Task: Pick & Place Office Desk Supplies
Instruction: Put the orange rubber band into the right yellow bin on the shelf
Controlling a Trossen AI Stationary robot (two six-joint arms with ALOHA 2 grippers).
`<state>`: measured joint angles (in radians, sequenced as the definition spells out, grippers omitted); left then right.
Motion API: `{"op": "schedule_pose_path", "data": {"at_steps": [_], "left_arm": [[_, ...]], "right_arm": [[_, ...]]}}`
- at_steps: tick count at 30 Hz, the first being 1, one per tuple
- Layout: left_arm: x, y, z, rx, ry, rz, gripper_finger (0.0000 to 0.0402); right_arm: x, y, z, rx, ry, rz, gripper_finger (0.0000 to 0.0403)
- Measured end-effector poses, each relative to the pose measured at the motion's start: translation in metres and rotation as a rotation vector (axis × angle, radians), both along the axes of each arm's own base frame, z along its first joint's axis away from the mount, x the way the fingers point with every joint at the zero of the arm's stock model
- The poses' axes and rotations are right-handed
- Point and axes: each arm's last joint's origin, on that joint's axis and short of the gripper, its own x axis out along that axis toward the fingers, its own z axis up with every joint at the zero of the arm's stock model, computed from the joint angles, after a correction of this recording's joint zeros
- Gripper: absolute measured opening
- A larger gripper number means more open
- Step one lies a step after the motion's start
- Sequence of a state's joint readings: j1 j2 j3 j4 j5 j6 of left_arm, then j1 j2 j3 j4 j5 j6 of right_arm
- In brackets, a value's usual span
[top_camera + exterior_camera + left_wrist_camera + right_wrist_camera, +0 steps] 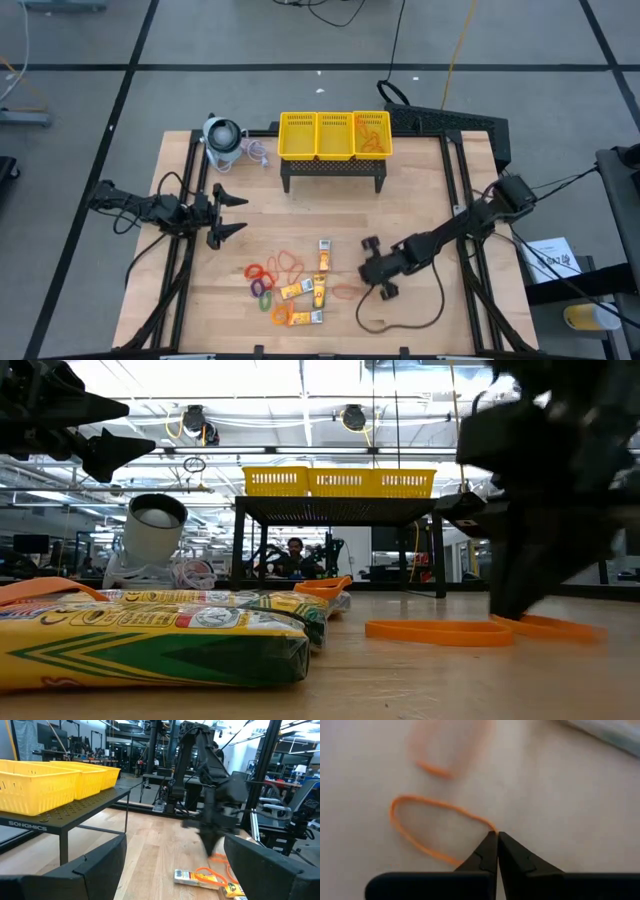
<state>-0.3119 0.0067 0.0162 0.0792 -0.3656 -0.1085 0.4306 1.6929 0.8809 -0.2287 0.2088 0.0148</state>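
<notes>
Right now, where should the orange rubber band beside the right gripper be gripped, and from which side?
Probably from straight above, pinching one strand at the loop's near end. The orange rubber band lies flat on the table as a thin open loop, so only a single strand offers a hold. The right gripper is shut on that end. The left gripper waits open.

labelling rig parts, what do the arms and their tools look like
Both arms are dark, jointed links with black cables along them. The left tool has two black, wedge-shaped fingers. The right tool is black too, its fingers tapering to fine points. No markings show.
</notes>
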Motion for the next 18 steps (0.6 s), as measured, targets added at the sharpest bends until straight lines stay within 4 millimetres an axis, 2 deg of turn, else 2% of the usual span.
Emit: {"op": "schedule_pose_path", "data": {"at_steps": [2, 7, 13, 18], "left_arm": [[0.0, 0.0, 0.0, 0.0, 0.0, 0.0, 0.034], [0.0, 0.0, 0.0, 0.0, 0.0, 0.0, 0.034], [0.0, 0.0, 0.0, 0.0, 0.0, 0.0, 0.034], [0.0, 0.0, 0.0, 0.0, 0.0, 0.0, 0.034]], "right_arm": [[-0.002, -0.007, 0.008, -0.045, -0.028, -0.038, 0.0001], [-0.003, -0.025, 0.038, -0.018, -0.145, -0.109, 0.0], [-0.015, -0.05, 0.057, 0.006, -0.224, -0.187, 0.0], [-0.03, -0.071, 0.062, 0.04, -0.302, -0.27, 0.0]]}}
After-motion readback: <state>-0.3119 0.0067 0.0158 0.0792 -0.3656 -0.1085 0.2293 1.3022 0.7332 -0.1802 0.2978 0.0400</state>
